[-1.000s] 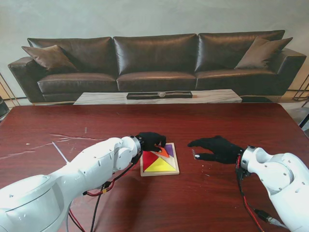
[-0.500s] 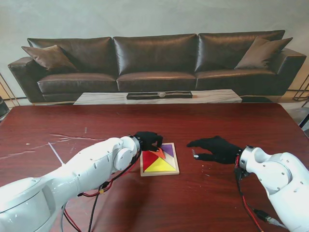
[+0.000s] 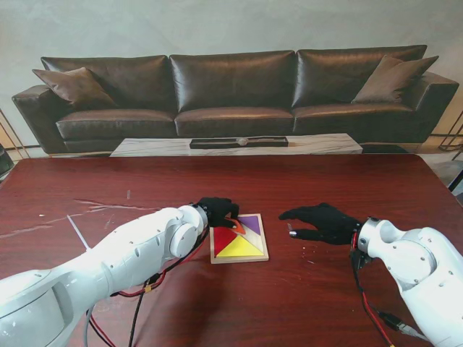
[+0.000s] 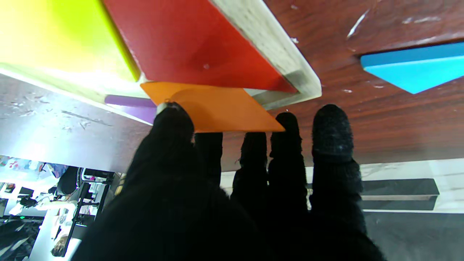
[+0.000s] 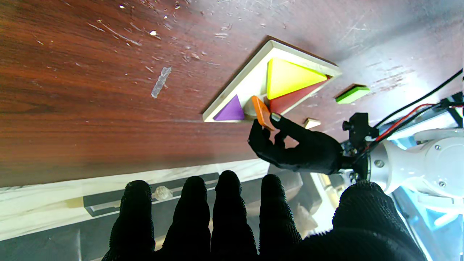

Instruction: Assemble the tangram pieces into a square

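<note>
Piece: flat orange plastic tangram piece (image 4: 214,107), tilted over the wooden tray's (image 3: 239,258) 12 o'clock edge.
Left hand (image 3: 217,210): pinching it between thumb and fingertips.
Right hand (image 3: 322,222): empty, fingers spread above the worktop (image 3: 304,181).
Handling: likely light, rigid, slick; grip the edges.

A square wooden tray (image 3: 239,258) lies flat on the table. In it sit a yellow triangle (image 3: 240,247) on the side nearer to me, a red triangle (image 3: 223,236) on the left and a purple triangle (image 3: 252,223) at the far right corner. An orange piece (image 4: 214,107) is tilted over the tray's far left corner. A blue piece (image 4: 417,69), a green piece (image 5: 352,94) and a small pale piece (image 5: 311,123) lie on the table apart from the tray.
</note>
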Robot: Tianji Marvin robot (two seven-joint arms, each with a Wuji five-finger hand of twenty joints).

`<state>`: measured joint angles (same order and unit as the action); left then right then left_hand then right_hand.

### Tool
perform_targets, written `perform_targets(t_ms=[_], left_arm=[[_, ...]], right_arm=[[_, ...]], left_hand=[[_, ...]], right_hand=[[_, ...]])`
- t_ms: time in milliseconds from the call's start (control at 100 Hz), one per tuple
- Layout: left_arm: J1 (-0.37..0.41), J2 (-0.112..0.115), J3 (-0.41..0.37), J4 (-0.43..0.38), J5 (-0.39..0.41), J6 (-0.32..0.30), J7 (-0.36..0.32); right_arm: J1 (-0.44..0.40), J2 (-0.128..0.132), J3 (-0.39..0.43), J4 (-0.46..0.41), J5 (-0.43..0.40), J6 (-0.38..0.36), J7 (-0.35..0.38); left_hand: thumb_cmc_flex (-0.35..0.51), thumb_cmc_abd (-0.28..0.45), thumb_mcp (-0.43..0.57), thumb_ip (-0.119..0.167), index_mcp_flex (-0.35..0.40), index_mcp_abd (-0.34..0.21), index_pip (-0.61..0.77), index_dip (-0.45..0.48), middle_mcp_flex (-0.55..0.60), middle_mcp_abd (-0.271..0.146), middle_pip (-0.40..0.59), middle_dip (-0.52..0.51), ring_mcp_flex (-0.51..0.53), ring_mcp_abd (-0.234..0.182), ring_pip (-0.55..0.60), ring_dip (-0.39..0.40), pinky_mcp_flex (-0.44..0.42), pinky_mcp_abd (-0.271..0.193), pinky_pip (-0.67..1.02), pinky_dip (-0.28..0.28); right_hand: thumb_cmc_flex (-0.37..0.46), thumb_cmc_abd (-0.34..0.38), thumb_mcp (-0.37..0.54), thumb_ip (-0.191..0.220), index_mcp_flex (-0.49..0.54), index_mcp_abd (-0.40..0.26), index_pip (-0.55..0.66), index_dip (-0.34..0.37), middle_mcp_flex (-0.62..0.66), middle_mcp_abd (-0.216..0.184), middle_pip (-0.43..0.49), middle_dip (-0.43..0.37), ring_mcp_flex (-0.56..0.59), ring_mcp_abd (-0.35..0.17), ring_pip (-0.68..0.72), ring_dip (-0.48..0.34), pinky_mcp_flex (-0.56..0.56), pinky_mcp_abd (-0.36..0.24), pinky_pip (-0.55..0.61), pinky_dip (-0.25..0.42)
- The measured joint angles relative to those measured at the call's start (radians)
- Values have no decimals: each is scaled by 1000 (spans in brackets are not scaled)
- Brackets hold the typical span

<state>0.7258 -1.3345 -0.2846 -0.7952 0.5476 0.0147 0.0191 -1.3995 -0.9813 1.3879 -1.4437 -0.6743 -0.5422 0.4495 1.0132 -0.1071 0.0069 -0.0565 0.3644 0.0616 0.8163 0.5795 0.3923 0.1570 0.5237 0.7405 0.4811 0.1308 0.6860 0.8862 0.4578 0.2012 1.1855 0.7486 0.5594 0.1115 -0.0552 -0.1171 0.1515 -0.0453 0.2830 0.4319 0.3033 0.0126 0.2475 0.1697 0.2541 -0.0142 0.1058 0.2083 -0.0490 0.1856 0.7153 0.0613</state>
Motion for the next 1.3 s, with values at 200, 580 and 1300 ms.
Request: perform_targets(t_ms=[200, 580, 1300], left_arm=[[-5, -27, 12, 59, -12, 0, 17], [-25, -74, 23, 132, -56, -27, 24], [-25, -111, 24, 192, -44, 28, 101]], right_arm=[[-1, 0, 0, -1, -1, 1, 1], [-2, 0, 0, -2, -2, 9, 6], [-3, 0, 2, 3, 0, 11, 9]], left_hand=[[87, 26, -11, 0, 55, -32, 60, 0, 79, 7, 53, 6, 43, 2, 56, 13, 61, -1, 39, -1], [-12, 90, -32, 0, 136, -15, 29, -61, 110, 34, 68, 12, 98, 1, 125, 31, 95, -13, 125, -12], [-55, 100, -23, 0, 91, 30, -134, -49, 123, 19, 29, -11, 88, 1, 82, 11, 97, -14, 142, -23]], right_hand=[[0, 0, 0, 0, 0, 0, 10, 0, 0, 0, 0, 4, 0, 0, 0, 0, 0, 0, 0, 0], [0, 0, 0, 0, 0, 0, 10, 0, 0, 3, 0, 4, 0, 0, 0, 0, 0, 0, 0, 0], [15, 0, 0, 6, 0, 0, 10, -8, 0, 3, 0, 4, 0, 0, 0, 0, 0, 0, 0, 0]])
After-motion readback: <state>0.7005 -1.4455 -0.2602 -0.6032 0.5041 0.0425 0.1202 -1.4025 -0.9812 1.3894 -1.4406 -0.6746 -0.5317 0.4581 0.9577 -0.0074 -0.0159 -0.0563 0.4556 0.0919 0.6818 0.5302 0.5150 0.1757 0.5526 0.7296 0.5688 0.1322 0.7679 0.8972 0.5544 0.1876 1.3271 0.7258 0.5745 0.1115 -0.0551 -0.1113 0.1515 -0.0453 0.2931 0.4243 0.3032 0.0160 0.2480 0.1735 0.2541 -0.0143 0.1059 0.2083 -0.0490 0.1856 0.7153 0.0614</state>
